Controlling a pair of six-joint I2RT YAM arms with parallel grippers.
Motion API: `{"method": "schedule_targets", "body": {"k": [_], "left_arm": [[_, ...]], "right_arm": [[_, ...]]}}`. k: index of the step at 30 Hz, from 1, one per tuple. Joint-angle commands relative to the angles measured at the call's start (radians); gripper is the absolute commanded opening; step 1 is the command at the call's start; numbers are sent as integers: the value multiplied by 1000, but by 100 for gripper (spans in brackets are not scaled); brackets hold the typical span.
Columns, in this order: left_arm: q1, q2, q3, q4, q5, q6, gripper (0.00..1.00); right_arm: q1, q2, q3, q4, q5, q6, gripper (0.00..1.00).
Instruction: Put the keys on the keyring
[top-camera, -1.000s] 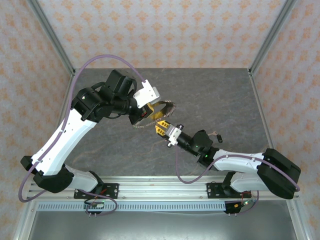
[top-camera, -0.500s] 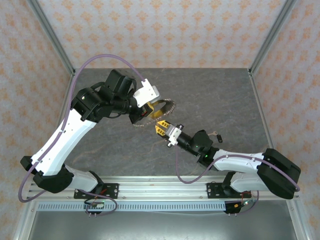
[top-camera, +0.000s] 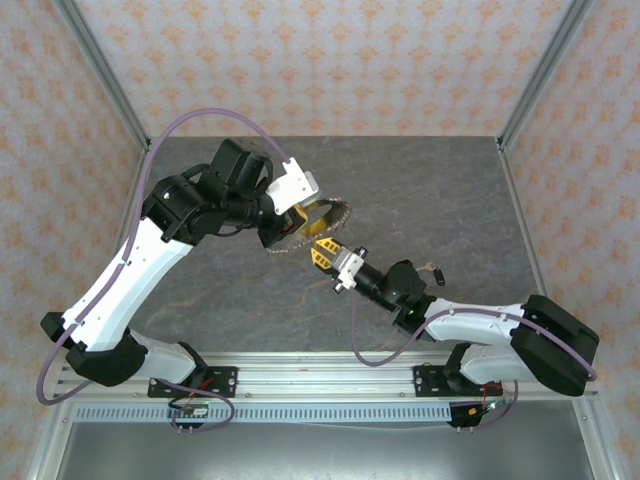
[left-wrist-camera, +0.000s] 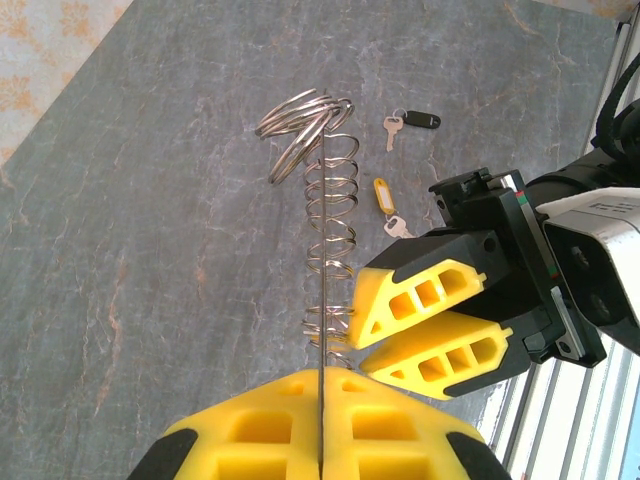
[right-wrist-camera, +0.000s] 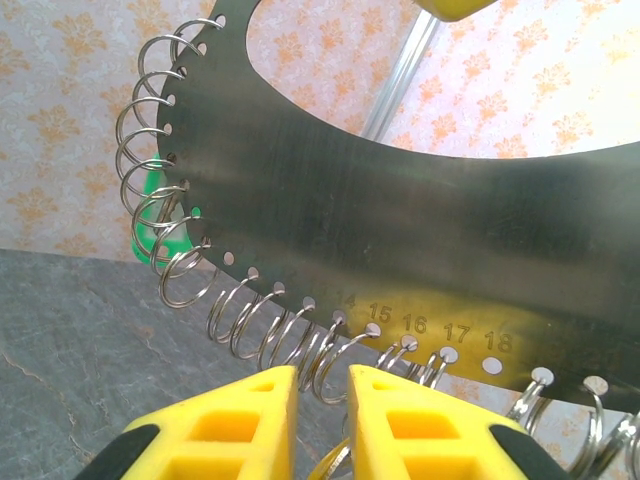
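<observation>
The keyring (right-wrist-camera: 400, 200) is a thin curved metal plate with numbered holes, with several wire rings hanging along its edge. My left gripper (left-wrist-camera: 322, 372) is shut on the plate, which runs edge-on away from it (left-wrist-camera: 326, 230). From above, the keyring (top-camera: 332, 213) sticks out of the left gripper (top-camera: 297, 225). My right gripper (right-wrist-camera: 322, 375) stands narrowly open at the ring row, with ring loops in the gap. Its fingertips (left-wrist-camera: 358, 335) meet the rings from the right. A yellow-tagged key (left-wrist-camera: 383, 195) and a black-tagged key (left-wrist-camera: 415, 122) lie on the table. A green piece (right-wrist-camera: 160, 215) shows behind the rings.
The dark stone tabletop (top-camera: 420, 190) lies below both raised grippers. A small key (top-camera: 433, 268) rests beside the right forearm. Metal frame posts (top-camera: 545, 70) and patterned walls close in the back and sides. A rail (top-camera: 330, 375) runs along the near edge.
My right gripper has stayed put by the ring row. The left gripper and the plate have stayed put.
</observation>
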Motion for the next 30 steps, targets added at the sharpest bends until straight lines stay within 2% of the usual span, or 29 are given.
{"method": "schedule_targets", "body": {"k": [1,4,14,23,30], "left_arm": [[-5,-17,-1,36,-5,-15,0],[-6,-19,-2,34,-4,-16,0],[-6,-23,-2,37,-12,-14,0],[-6,-22,-4,34,-9,-18,0],[-6,-32,-8,32,-17,-16,0]], "right_arm": [[7,9,25,58,23,14,20],[7,16,27,65,36,14,21],[8,22,44,24,-46,14,21],[33,69,62,73,47,-13,22],[32,40,36,78,108,-34,24]]}}
